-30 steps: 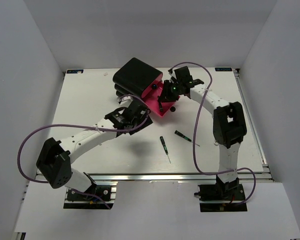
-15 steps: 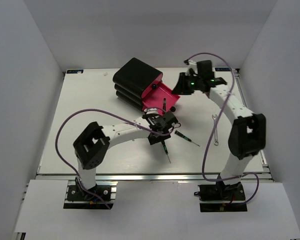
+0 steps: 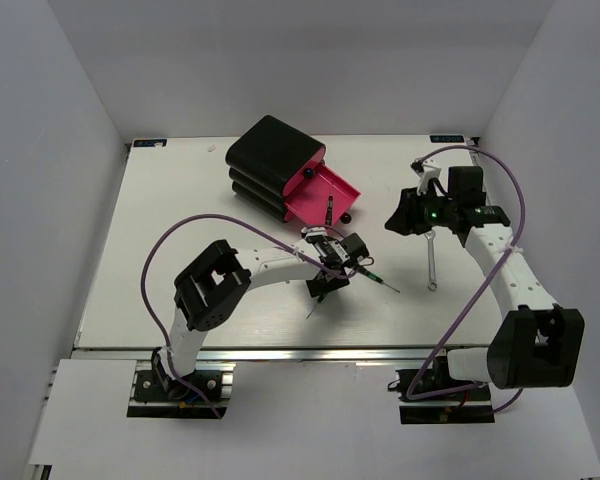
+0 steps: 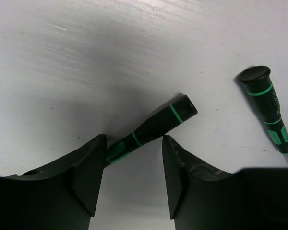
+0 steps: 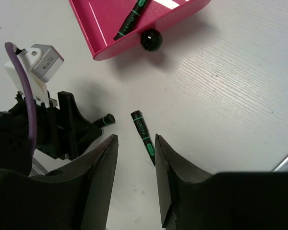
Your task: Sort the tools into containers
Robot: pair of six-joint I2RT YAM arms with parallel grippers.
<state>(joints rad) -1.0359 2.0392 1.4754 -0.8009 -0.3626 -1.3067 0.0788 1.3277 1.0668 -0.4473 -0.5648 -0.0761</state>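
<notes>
Straddled precision screwdriver (image 4: 158, 125) with left hand (image 4: 133, 139) parted, unclamped; judged it light, stiff, roll-prone, best pinched mid-handle. Held right hand (image 5: 135, 139) parted, empty.

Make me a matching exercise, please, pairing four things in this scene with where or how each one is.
1 silver wrench
2 open pink drawer
3 left gripper
4 right gripper

a holds a small screwdriver
b lies on the table, right side
c open, straddling another screwdriver
d open, nothing between its fingers

Pairs: 1-b, 2-a, 3-c, 4-d
</notes>
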